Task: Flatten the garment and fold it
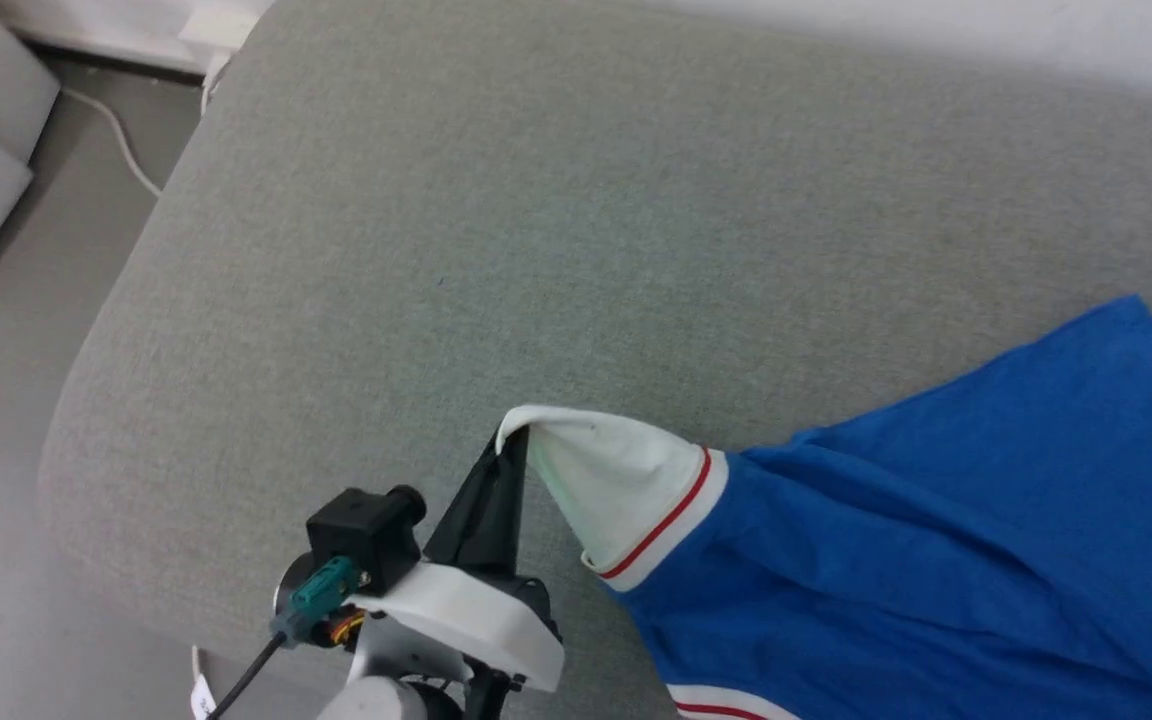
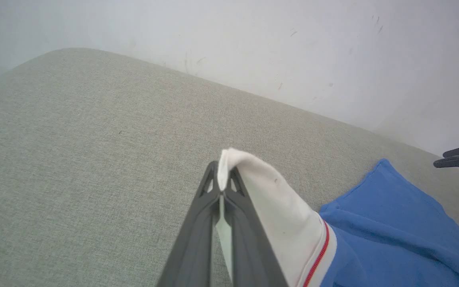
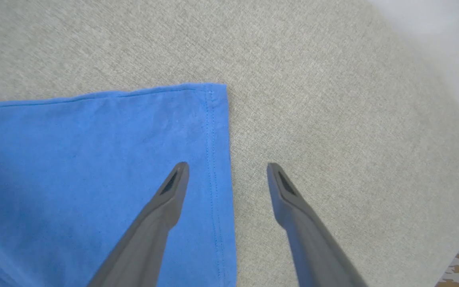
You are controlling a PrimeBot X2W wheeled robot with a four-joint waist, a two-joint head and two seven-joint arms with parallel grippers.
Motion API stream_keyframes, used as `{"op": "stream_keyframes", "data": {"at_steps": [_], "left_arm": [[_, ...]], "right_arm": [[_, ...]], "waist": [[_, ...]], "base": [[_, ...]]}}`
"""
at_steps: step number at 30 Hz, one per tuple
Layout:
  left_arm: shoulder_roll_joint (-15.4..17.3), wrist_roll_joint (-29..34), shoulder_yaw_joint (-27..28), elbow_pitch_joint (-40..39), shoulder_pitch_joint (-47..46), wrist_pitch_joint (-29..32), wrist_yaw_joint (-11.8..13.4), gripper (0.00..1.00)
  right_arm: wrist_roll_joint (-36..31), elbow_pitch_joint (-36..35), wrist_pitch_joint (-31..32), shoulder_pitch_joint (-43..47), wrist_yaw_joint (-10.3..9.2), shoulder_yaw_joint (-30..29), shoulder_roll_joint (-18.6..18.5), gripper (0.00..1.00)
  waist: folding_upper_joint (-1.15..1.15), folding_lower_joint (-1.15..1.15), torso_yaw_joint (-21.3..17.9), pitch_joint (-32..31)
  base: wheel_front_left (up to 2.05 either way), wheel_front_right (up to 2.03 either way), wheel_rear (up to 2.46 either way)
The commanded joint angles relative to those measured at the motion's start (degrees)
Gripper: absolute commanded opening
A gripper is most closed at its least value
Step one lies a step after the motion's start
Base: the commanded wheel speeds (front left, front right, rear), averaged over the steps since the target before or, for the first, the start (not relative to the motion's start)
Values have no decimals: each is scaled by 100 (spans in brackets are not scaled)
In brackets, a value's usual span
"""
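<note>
Head view shows a wide grey cushion [image 1: 496, 220] with the jersey [image 1: 946, 560] lying rumpled over its right side. The jersey's white sleeve [image 1: 616, 490], trimmed in red, is lifted toward the middle, its cuff pinched between the closed fingers of the left gripper [image 1: 509, 452]. The right gripper [image 3: 226, 170] hovers with fingers spread wide, astride the stitched hem edge, holding nothing.
</note>
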Motion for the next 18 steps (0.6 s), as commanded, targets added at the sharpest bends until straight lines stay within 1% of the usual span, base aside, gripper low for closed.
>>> {"op": "stream_keyframes", "data": {"at_steps": [1, 8, 12, 13, 14, 18], "left_arm": [[-30, 54, -19, 22, -81, -43, -37, 0], [-168, 86, -128, 82, -232, -127, -90, 0], [-203, 93, -153, 105, -269, -157, -89, 0], [-205, 91, -153, 113, -274, -163, -90, 0], [-203, 89, -153, 122, -277, -168, -91, 0], [-189, 80, -154, 161, -281, -171, -91, 0]], "right_arm": [[-41, 92, -35, -109, -5, 53, -29, 100], [-53, 780, -196, -462, -5, 646, -113, 100], [-22, 955, -264, -456, -5, 961, -167, 100], [-4, 980, -264, -442, -5, 1039, -190, 72], [24, 996, -260, -423, -5, 1115, -210, 0], [180, 1057, -254, -388, -5, 1261, -269, 0]], "waist": [[0, -1, 354, 374], [0, -1, 508, 593], [0, -1, 533, 654], [0, -1, 532, 663], [0, -1, 529, 668], [0, -1, 501, 660]], "base": [[0, 0, 0], [0, 0, 0], [0, 0, 0], [0, 0, 0], [0, 0, 0], [0, 0, 0]]}}
